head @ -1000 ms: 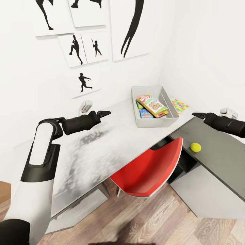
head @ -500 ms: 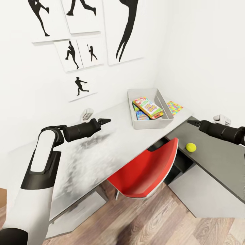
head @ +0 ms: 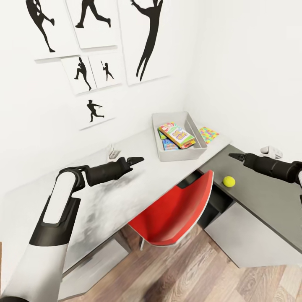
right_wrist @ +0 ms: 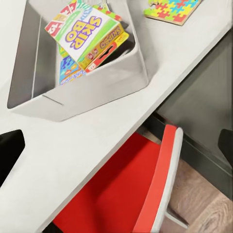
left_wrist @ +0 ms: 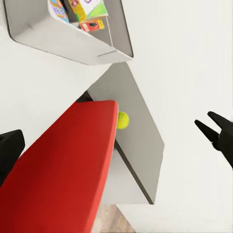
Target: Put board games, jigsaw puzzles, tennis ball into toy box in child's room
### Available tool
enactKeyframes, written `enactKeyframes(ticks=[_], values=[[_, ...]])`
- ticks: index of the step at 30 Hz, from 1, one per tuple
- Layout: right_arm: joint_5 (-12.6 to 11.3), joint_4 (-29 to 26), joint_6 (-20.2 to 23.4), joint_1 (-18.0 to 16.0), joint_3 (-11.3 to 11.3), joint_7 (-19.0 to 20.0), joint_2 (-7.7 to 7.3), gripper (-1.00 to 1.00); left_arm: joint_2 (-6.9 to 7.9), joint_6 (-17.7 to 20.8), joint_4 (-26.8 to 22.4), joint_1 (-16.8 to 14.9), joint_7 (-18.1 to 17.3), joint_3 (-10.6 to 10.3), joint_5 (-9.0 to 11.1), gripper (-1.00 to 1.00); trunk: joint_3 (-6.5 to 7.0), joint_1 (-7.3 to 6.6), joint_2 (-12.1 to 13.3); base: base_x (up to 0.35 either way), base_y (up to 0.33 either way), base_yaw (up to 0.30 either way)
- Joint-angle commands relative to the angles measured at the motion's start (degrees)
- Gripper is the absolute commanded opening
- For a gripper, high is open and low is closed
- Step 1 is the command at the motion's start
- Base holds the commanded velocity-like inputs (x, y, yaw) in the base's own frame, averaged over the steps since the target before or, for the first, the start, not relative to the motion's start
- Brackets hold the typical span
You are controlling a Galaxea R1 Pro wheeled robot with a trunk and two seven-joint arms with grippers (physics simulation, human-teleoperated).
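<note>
Pincer (head: 233, 156) nr fuzzy yellow-green ball (head: 228, 181)

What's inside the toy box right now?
The toy box holds the Skip-Bo game tilted atop a blue game box. A red-and-yellow game box and part of a jigsaw puzzle also show; no ball shows inside.

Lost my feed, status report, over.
Left gripper and right gripper empty above the table. Board games in toy box; jigsaw puzzle beside it; tennis ball on dark panel. Red chair under the desk.
</note>
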Motion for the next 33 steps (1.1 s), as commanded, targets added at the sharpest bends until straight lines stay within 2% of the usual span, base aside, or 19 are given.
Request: enactKeyframes(ticks=[1, 6, 11, 13, 20, 33], values=[[-0.58, -0.04, 0.22, -0.06, 0.0, -0.6, -0.01, 1.0, 0.04, 0.04, -0.05, -0.03, 0.55, -0.06, 0.55, 1.0, 0.0, 0.04, -0.1, 0.0, 0.0, -0.097], [-0.54, -0.31, 0.22, 0.24, 0.28, -0.66, 0.03, 1.0, 0.49, -0.09, -0.06, 2.81, -4.93, -0.71, 0.51, 1.0, 0.46, 0.04, -0.1, 0.0, 0.0, -0.097], [-0.46, -0.42, 0.22, 0.29, 0.64, -0.68, 0.02, 1.0, 0.88, -0.21, -0.06, 3.9, -6.72, -0.75, 0.3, 1.0, 0.92, 0.04, -0.1, 0.0, 0.0, -0.098], [-0.4, -0.71, 0.22, 0.32, 0.94, -0.72, 0.0, 1.0, 1.44, -0.28, -0.06, 4.58, -8.11, -0.16, 0.17, 1.0, 1.1, 0.04, -0.1, 0.0, 0.0, -0.098], [-0.29, -1.71, 0.22, 0.34, 1.3, -0.8, -0.02, 1.0, 1.92, -0.33, -0.06, 5.02, -9.4, 1.43, 0.04, 1.0, 1.74, 0.04, -0.1, 0.0, 0.0, -0.098], [0.68, -2.53, 0.22, 1.09, 1.6, -0.86, 0.11, 1.0, 2.5, -0.33, -0.06, 7.14, -10.52, 2.48, 0.01, 1.0, 2.93, 0.04, -0.1, 0.0, 0.0, -0.099]])
